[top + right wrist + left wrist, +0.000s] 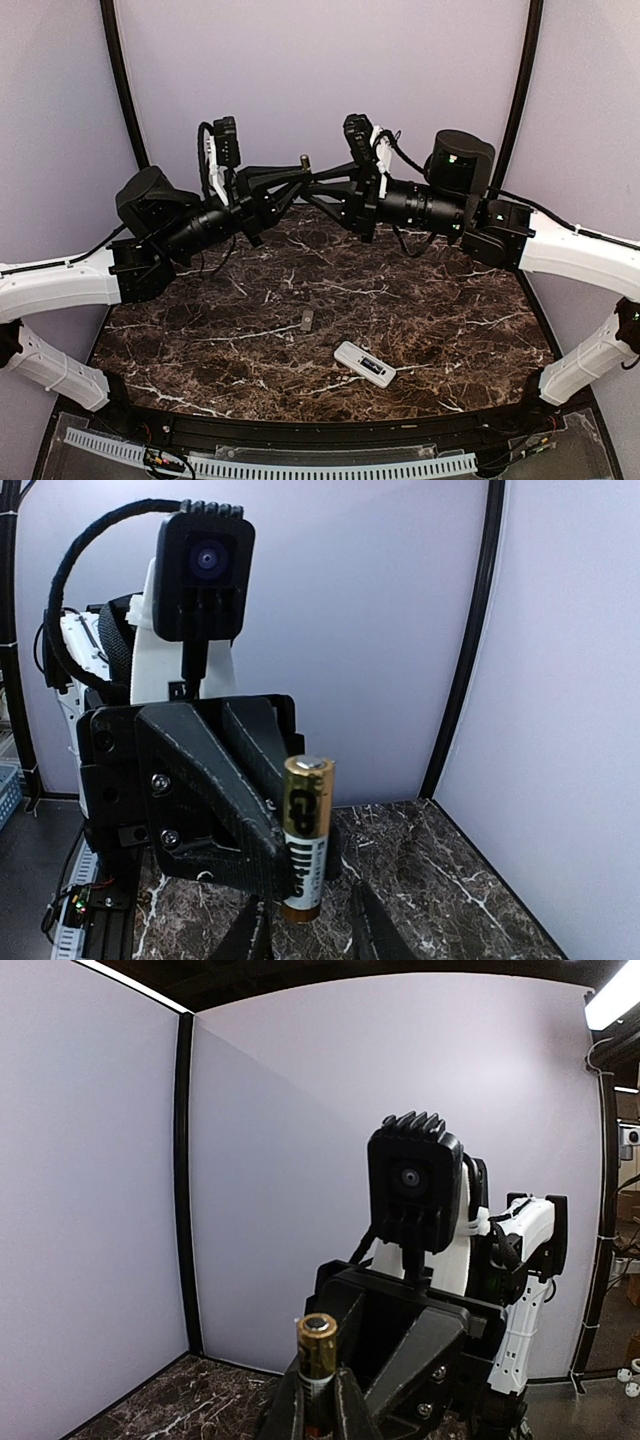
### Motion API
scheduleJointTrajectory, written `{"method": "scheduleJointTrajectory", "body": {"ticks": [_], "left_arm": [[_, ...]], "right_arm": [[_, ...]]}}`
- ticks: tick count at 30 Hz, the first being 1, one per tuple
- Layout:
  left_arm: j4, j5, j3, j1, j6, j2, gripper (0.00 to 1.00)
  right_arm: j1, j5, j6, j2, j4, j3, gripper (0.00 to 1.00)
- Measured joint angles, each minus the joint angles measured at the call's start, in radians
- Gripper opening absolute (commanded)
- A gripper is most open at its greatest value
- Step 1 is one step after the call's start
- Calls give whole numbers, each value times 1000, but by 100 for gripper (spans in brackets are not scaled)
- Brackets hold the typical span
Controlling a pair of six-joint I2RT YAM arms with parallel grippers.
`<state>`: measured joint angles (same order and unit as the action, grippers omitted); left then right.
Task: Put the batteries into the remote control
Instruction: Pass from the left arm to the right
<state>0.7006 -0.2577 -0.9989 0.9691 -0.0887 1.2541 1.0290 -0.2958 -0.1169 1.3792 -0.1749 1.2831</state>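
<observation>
A gold and white battery (317, 1345) stands upright in mid-air, clamped between my left gripper's (318, 1392) fingers; it also shows in the top view (303, 161). My right gripper (308, 932) faces the left one, its jaws open on either side of that battery's (305, 830) lower end, with a gap on the right side. In the top view the left gripper (296, 180) and right gripper (318, 187) meet high above the table's back. A small flat grey-brown piece lies on the marble table. The white remote control (364, 363) lies near the front, a dark patch towards its right end.
The dark marble table (200, 340) is walled by pale purple panels with black corner posts (120, 70). A white perforated strip (300, 465) runs along the near edge. Both arms' bases sit at the far left and right.
</observation>
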Motion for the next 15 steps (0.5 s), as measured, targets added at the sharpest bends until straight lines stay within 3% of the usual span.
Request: {"method": "scheduleJointTrajectory", "body": {"ticks": [5, 15], "left_arm": [[10, 7, 2, 0, -3, 8, 0], [31, 17, 33, 0, -21, 12, 0]], "right_arm": [[0, 5, -1, 0, 3, 0, 17], [1, 34, 24, -4, 20, -13, 0]]}}
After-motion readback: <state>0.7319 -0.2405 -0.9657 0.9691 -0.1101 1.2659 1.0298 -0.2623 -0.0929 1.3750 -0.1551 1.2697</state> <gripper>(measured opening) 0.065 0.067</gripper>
